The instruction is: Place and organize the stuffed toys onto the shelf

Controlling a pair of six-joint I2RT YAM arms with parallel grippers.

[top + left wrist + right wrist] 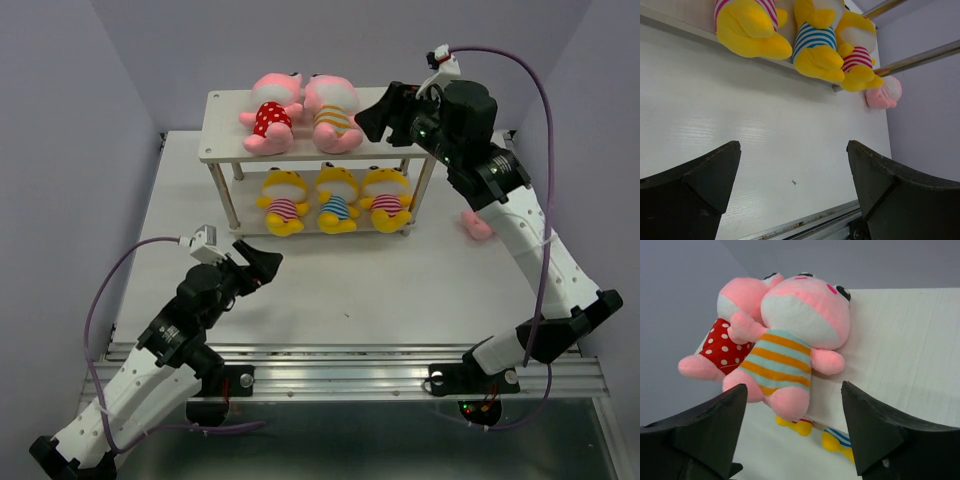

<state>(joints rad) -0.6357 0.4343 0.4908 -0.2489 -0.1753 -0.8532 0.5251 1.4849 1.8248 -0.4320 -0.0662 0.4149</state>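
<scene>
The shelf (225,125) stands at the back of the table. Two pink toys lie on its top board: one in a red-dotted shirt (268,118) and one in a striped shirt (335,115). Three yellow toys (337,198) sit in a row on the lower board. A third pink toy (478,226) lies on the table right of the shelf, partly hidden by the right arm. My right gripper (383,113) is open and empty over the top board's right part, just beside the striped pink toy (795,330). My left gripper (262,262) is open and empty over the table in front of the shelf.
The left wrist view shows the yellow toys (817,40) on the lower board and the loose pink toy (883,92) by the right shelf leg (912,61). The table's metal front rail (350,365) runs near the arm bases. Purple walls enclose the table.
</scene>
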